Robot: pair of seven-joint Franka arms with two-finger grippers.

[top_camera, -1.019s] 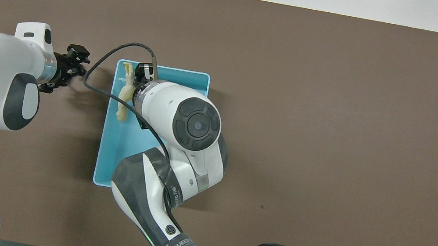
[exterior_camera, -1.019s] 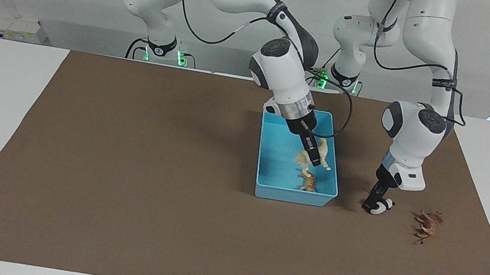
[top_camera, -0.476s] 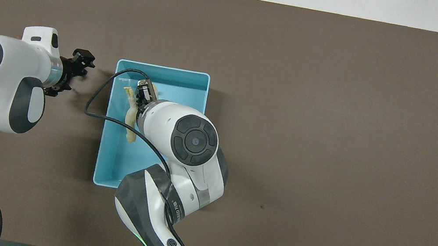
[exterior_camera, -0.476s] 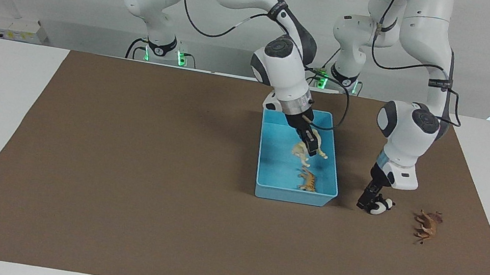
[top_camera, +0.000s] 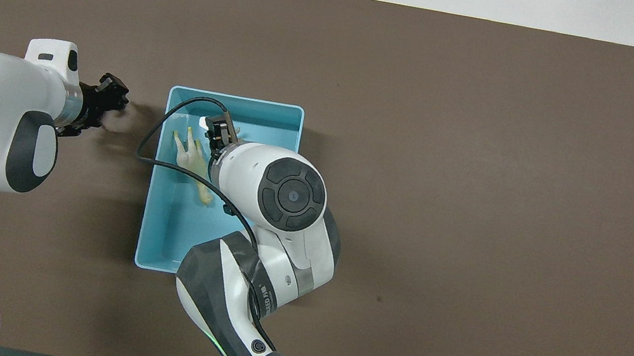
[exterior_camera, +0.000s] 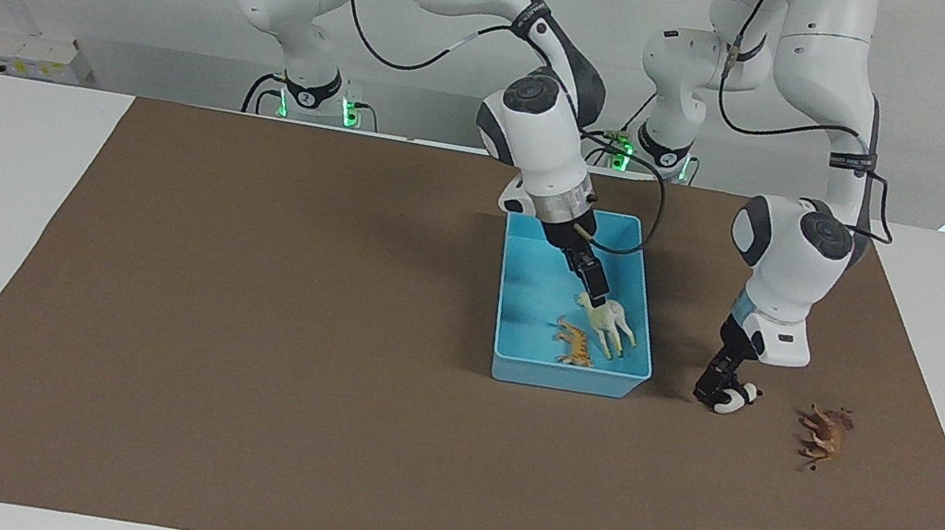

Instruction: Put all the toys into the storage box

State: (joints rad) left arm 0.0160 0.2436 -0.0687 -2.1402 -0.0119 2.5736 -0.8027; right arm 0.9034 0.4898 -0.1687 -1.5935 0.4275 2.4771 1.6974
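Observation:
The light blue storage box point(exterior_camera: 569, 379) point(top_camera: 240, 99) sits mid-mat. Inside it lie the orange striped tiger point(exterior_camera: 574, 344) and, beside it, the cream llama point(exterior_camera: 613, 325) point(top_camera: 191, 158) on its side. My right gripper point(exterior_camera: 594, 283) point(top_camera: 219, 128) hangs open just above the llama's head, holding nothing. The black-and-white panda point(exterior_camera: 738, 401) rests on the mat beside the box, toward the left arm's end. My left gripper point(exterior_camera: 718, 394) point(top_camera: 110, 99) is down on the panda with its fingers starting to close around it. The reddish-brown animal point(exterior_camera: 823, 434) lies on the mat past the panda, further toward the left arm's end.
A brown mat point(exterior_camera: 273, 366) covers the table. In the overhead view the left arm hides the panda and the reddish-brown animal, and the right arm covers part of the box. A black cable loops over the box's rim.
The right gripper opened and the llama dropped onto the box floor beside the tiger. The left gripper's fingers began to close in on the panda, which stays on the mat.

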